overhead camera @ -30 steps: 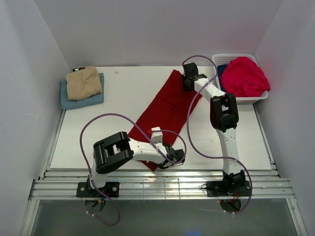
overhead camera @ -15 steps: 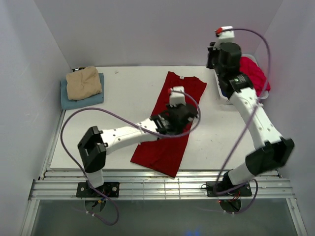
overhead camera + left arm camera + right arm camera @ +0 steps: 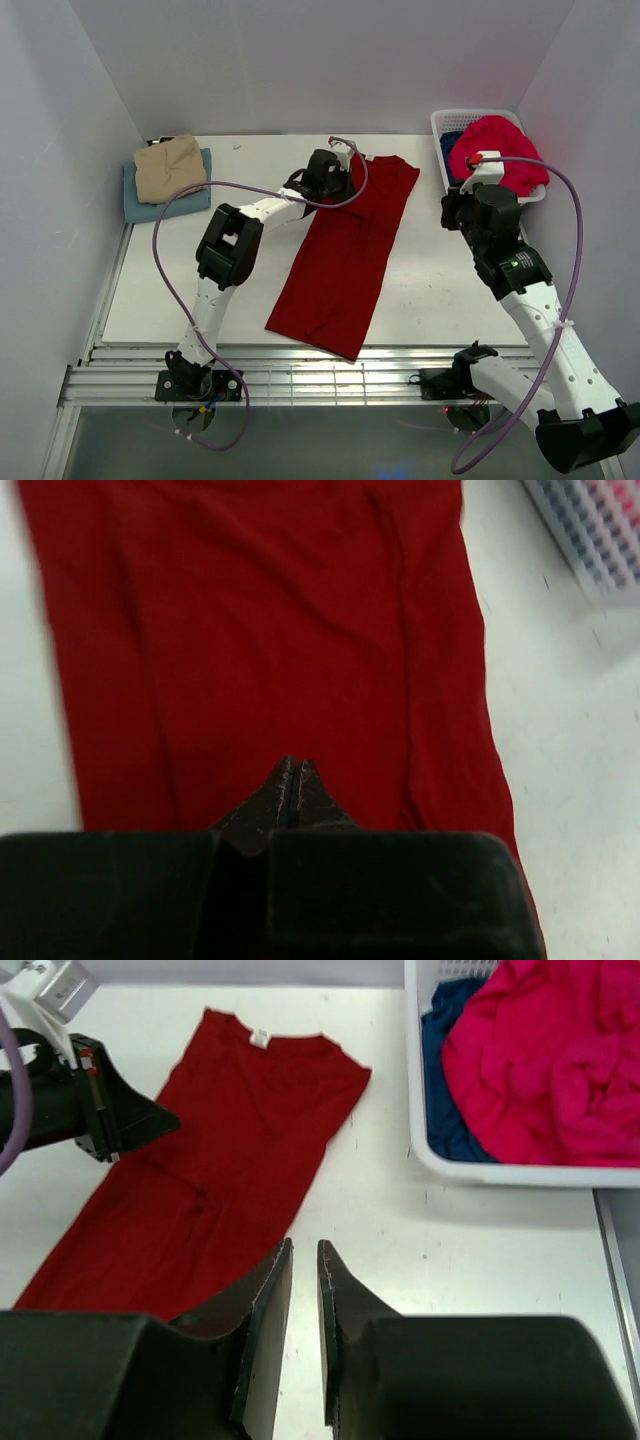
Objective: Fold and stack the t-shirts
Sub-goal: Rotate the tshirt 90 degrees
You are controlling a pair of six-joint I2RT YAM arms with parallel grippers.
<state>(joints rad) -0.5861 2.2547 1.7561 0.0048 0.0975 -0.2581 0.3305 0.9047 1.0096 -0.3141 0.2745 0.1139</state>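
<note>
Swung left gripper (image 3: 293, 765) to collar end of red shirt (image 3: 345, 260), shut on nothing seen; drew right gripper (image 3: 303, 1250) back, slightly parted, empty (crosswise fold likely next).

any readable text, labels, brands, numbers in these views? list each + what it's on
No text can be read in any view.
White neck tag at the collar of the dark red t-shirt: too small and blurred to read.
</note>
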